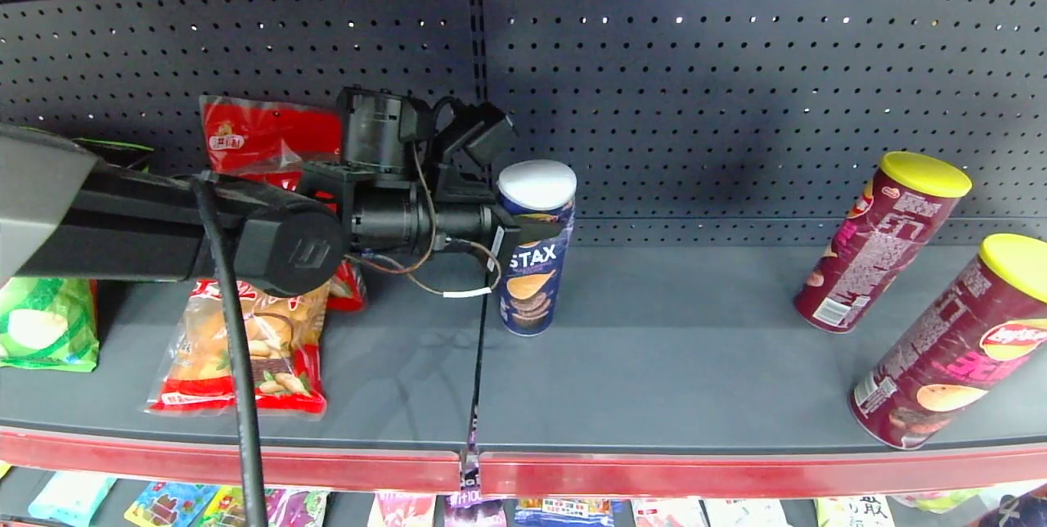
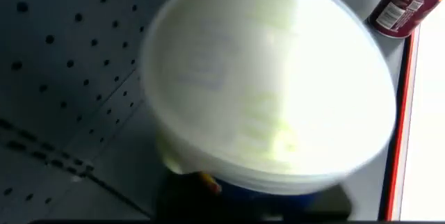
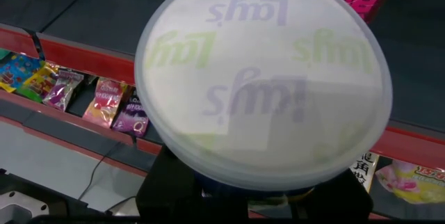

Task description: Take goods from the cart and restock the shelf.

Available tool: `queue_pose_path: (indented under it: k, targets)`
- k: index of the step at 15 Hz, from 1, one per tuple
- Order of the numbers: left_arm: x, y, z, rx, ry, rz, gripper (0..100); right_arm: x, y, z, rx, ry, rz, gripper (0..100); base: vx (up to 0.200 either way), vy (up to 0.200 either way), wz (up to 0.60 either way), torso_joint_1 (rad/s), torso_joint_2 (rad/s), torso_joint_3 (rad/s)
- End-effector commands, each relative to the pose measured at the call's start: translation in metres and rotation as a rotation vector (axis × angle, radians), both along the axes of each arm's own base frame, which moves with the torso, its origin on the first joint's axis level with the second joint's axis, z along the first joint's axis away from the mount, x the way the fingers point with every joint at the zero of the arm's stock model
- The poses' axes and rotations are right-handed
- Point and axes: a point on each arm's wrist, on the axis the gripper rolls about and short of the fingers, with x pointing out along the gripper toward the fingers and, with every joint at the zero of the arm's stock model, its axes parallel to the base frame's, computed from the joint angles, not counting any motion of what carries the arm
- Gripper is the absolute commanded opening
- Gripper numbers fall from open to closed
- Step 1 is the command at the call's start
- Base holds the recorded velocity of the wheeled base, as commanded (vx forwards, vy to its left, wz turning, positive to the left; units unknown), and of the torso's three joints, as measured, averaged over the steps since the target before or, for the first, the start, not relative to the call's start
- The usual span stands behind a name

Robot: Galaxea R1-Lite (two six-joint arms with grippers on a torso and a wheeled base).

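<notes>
1. Head view, left arm: my left gripper [image 1: 523,231] is closed around the upper part of the blue can [image 1: 532,290], with a finger on either side just under its white lid [image 1: 537,182].
2. Blue can: it stands upright, and its base appears to rest on the shelf [image 1: 671,363] near the middle, some way in front of the pegboard back wall [image 1: 736,101]. I judge it set down but not yet let go.
3. Left wrist view: the white lid [image 2: 271,85] faces the camera, with the shelf floor beyond it. This agrees with item 2.
4. Right wrist view: my right gripper [image 3: 167,196] carries a second can [image 3: 264,78], lid toward the camera. The lid partly hides the fingers. The can hangs in the air before the shelf's red front edge [image 3: 76,50], so I judge it gripped.
5. Stock already in place: two maroon cans [image 1: 879,245] with yellow lids stand at the shelf's right end, well apart from the blue can. Snack bags [image 1: 245,347] lie at the left end, under my left arm.
6. Progress, as I judge it: one can is delivered and needs only release and withdrawal. The second is in hand and needs a spot, and the bare stretch between the blue can and the maroon cans offers room. I cannot tell how much stock remains to be brought.
</notes>
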Motion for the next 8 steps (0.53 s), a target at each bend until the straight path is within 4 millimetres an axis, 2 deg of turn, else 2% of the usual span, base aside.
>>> queue_pose_path:
  k: [1, 4, 5, 6, 8]
  targets:
    - [-0.003, -0.001, 0.003, -0.003, -0.005, -0.005, 0, 0.001, 0.0, 0.0, -0.001, 0.004, 0.001, 0, 0.0, 0.0, 0.0, 0.0, 0.0, 0.0]
    - [-0.013, 0.002, 0.013, -0.023, -0.002, -0.005, 0, 0.0, 0.0, 0.0, 0.0, 0.001, 0.001, 0, 0.0, 0.0, 0.0, 0.0, 0.0, 0.0]
    - [-0.029, -0.002, 0.022, -0.061, 0.039, -0.006, 0, 0.0, 0.0, 0.0, 0.0, 0.001, 0.001, 0, 0.0, 0.0, 0.0, 0.0, 0.0, 0.0]
    - [-0.039, -0.001, 0.024, -0.063, 0.049, -0.008, 0, 0.0, 0.0, 0.0, 0.0, 0.002, 0.001, 0, 0.0, 0.0, 0.0, 0.0, 0.0, 0.0]
    - [-0.059, -0.001, 0.016, -0.039, 0.079, -0.029, 0, 0.0, 0.0, 0.0, 0.0, 0.002, 0.004, 0, 0.0, 0.0, 0.0, 0.0, 0.0, 0.0]
